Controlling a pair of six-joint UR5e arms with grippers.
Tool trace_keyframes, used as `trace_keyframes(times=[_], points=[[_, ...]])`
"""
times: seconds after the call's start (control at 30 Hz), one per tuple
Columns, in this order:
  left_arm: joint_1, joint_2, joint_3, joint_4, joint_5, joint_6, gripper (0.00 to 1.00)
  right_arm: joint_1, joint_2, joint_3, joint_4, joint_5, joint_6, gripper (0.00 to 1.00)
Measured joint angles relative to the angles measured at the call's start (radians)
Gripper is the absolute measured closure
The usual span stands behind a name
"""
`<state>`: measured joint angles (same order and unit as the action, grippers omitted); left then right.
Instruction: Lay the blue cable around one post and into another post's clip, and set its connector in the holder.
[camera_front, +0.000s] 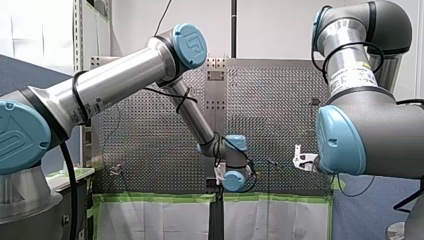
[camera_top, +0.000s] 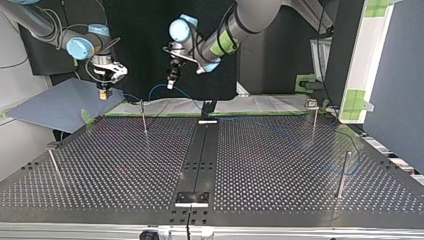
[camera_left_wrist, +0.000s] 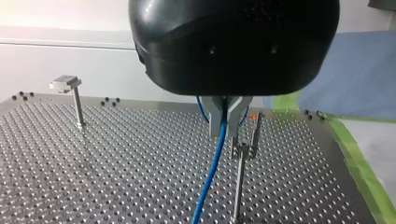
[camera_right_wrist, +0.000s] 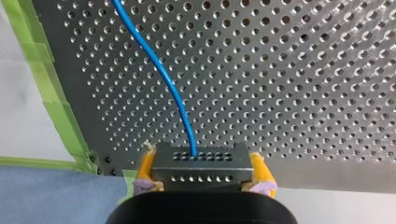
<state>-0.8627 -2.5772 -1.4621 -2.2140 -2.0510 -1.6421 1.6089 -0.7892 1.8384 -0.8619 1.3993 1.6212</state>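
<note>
A blue cable (camera_right_wrist: 163, 79) runs out of a grey connector block (camera_right_wrist: 201, 158). My right gripper (camera_right_wrist: 201, 176) is shut on that block between its yellow pads, above the table's corner, at the top view's far left (camera_top: 104, 93). My left gripper (camera_left_wrist: 225, 127) has its metal fingers shut on the blue cable (camera_left_wrist: 210, 177), which hangs down to the table. In the top view my left gripper (camera_top: 171, 81) hovers over the far edge, and the cable (camera_top: 161, 87) loops between the two grippers. A thin post with a clip (camera_left_wrist: 239, 182) stands just beside the hanging cable.
Several thin posts stand on the perforated table (camera_top: 125, 170): one at the far left (camera_top: 144, 117), one at the near left (camera_top: 55, 165), two at the right (camera_top: 314, 120) (camera_top: 342, 175). A T-headed post (camera_left_wrist: 74, 95) stands off to the side. Green tape (camera_right_wrist: 51, 93) edges the table.
</note>
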Motion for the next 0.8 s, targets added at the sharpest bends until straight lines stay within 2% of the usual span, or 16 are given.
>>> trace_keyframes(times=[0.17,0.43,0.63,0.8], points=[[-0.009,0.001,0.008,-0.006,0.002,-0.001,1.0,-0.011,0.0,-0.008,-0.002,0.0,0.008,0.97],[-0.025,0.0,0.009,-0.004,0.012,-0.001,1.0,-0.023,0.0,-0.024,0.002,-0.014,0.03,0.97],[-0.03,-0.003,0.016,-0.001,0.02,-0.005,1.0,-0.028,0.001,-0.032,-0.002,-0.027,0.047,0.97],[-0.031,-0.023,0.043,-0.007,0.028,-0.012,1.0,-0.029,0.001,-0.036,-0.005,-0.029,0.052,0.97]])
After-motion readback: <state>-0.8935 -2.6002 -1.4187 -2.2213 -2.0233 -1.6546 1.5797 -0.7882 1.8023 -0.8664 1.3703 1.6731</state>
